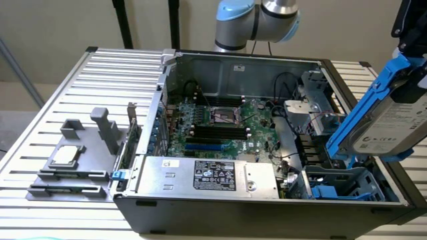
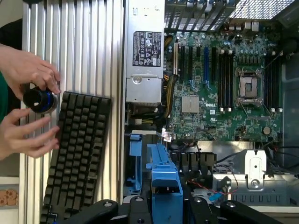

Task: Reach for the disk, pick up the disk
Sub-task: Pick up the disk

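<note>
Above the case's (image 1: pixel 200 220) exterior-right edge, disk (image 1: pixel 393 125) in claw (image 2: pixel 166 205), tilted, airborne.

silver metal disk (image 1: pixel 395 131) in blue plastic bracket; ribbed metal table (image 1: pixel 120 80).

Motherboard (image 2: pixel 224 88) — white "DELL" print legible near the heatsink. Power supply label (image 2: pixel 146 48) and disk label (image 1: pixel 393 131) — printed text present, too small to read.

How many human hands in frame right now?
2, both in the wrist view beside the keyboard: one hand gripping a round black-and-blue object, the other hand just under it.
</note>
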Robot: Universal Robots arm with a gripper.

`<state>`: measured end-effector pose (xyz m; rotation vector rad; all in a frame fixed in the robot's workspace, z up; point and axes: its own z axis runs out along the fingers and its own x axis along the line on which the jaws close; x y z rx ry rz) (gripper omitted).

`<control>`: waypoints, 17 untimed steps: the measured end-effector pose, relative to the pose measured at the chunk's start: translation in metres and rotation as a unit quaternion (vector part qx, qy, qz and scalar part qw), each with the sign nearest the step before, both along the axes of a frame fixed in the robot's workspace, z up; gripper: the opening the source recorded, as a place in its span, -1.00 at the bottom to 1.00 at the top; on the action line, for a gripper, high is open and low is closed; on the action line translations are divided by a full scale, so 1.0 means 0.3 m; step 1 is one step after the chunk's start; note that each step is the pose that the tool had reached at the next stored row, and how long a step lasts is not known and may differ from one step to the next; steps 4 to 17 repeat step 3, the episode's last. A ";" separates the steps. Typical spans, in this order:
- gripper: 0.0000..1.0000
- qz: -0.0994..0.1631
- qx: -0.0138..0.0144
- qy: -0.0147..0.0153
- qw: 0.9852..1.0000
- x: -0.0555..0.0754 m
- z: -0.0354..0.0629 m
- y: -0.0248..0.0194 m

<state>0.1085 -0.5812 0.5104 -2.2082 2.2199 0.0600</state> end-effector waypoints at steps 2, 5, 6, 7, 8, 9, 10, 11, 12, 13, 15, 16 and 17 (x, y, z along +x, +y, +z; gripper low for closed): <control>-0.35 0.000 0.000 0.000 1.000 0.000 0.000 0.000; -0.35 0.000 0.000 0.000 1.000 0.000 0.000 0.000; -0.35 0.000 0.000 0.000 1.000 0.000 0.000 0.000; -0.35 0.000 0.000 0.000 1.000 0.000 0.000 0.000; -0.35 0.000 0.000 0.000 1.000 0.000 0.000 0.000; -0.35 0.000 0.000 0.000 1.000 0.000 0.000 0.000; -0.35 0.000 0.000 0.000 1.000 0.000 0.000 0.000; -0.35 0.000 0.000 0.000 1.000 0.000 0.000 0.000; -0.35 0.000 0.000 0.000 1.000 0.000 0.000 0.000; -0.35 0.000 0.000 0.000 1.000 0.000 0.000 0.000; -0.35 0.000 0.000 0.000 1.000 0.000 0.000 0.000; -0.35 0.000 0.000 0.000 1.000 0.000 0.000 0.000; -0.35 0.000 0.000 0.000 1.000 0.000 0.000 0.000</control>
